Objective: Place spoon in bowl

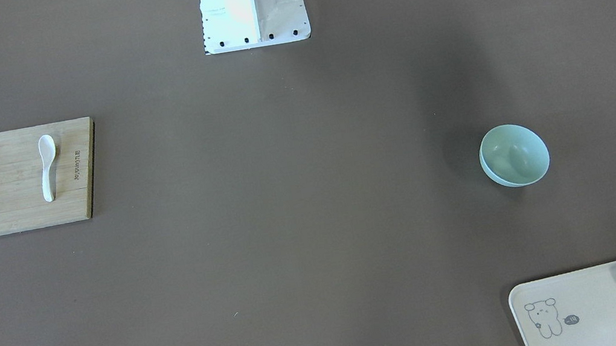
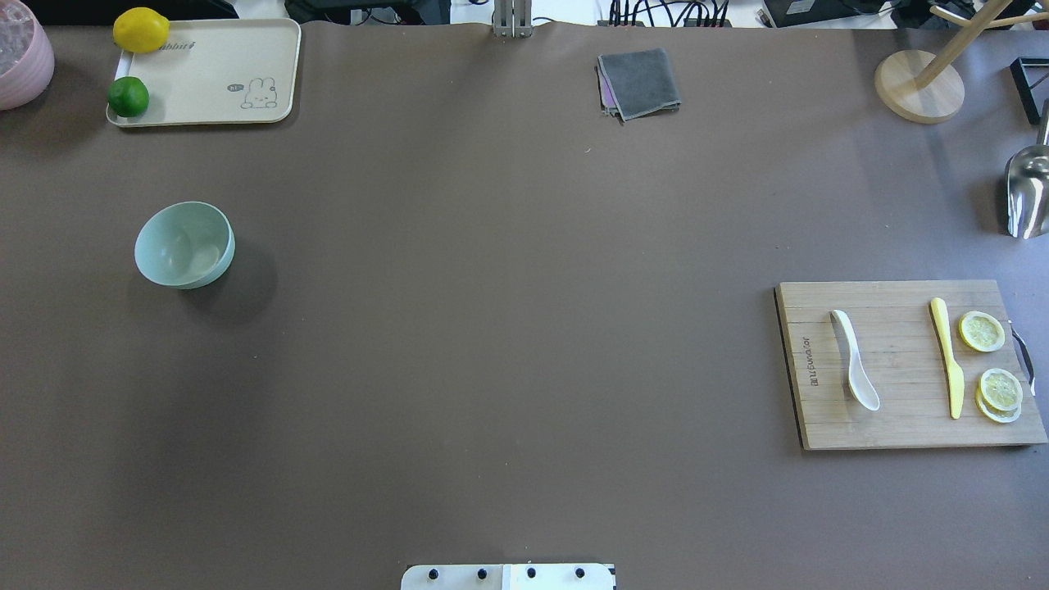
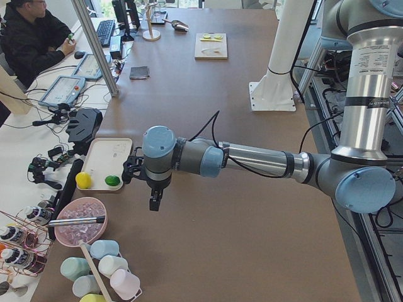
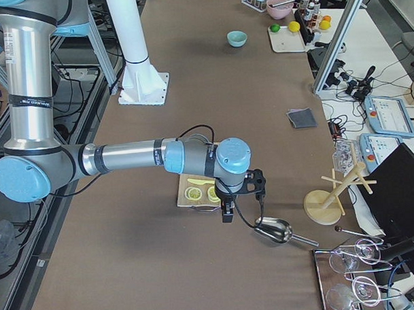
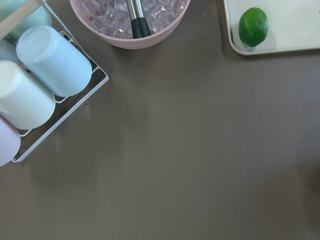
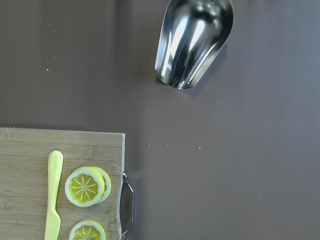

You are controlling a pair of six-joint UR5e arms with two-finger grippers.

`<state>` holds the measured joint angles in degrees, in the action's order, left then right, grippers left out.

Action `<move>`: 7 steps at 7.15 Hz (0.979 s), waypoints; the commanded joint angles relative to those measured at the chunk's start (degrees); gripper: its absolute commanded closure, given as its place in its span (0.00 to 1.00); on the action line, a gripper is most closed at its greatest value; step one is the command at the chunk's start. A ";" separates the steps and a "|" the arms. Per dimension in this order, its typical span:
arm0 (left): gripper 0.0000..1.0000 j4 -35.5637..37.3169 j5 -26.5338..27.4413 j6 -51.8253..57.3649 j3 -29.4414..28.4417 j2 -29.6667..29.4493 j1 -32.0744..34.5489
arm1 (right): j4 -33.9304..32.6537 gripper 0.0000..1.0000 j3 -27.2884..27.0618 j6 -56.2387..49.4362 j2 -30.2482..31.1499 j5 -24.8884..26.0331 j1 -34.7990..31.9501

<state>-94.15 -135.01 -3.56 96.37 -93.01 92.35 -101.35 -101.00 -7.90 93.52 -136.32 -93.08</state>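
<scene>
Lying near board point(image 2: 901, 426) edge, spoon point(image 2: 855, 371); bowl point(image 2: 184, 244) well apart; left pincer point(image 3: 153, 202), right pincer point(image 4: 227, 214): openness untellable.

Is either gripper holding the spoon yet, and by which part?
No: the spoon lies free on the cutting board, with nothing touching it.

light: bright, even | shadows: soft, beside bowl point(image 2: 184, 244) | glare: metal scoop point(image 6: 192, 42) | focus: sharp

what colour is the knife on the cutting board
Yellow. The knife shows best in the overhead exterior view.
</scene>
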 commanded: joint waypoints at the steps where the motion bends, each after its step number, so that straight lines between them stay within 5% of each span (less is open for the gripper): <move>1: 0.02 -2.77 -0.51 0.04 0.40 -2.69 -0.41 | 1.50 0.00 0.02 0.61 -0.79 -0.09 0.00; 3: 0.02 -18.81 -0.34 -9.64 -0.04 -2.78 -8.36 | 1.50 0.00 -0.07 0.69 -0.79 -0.09 0.09; 4: 0.02 -20.79 -0.25 -15.81 -0.82 -4.70 -13.80 | 1.59 0.00 -0.07 0.61 -0.79 -0.09 0.00; 5: 0.02 -21.16 -0.16 -22.57 -4.23 -8.46 -18.04 | 1.94 0.00 -0.07 0.69 -0.71 -0.26 0.09; 7: 0.02 -35.22 4.80 -35.14 -11.17 -9.64 -25.17 | 1.94 0.00 -0.07 0.69 -0.79 -0.35 0.00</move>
<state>-120.61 -133.74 -30.88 89.42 -101.84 71.48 -99.45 -101.07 -7.22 92.78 -136.62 -93.04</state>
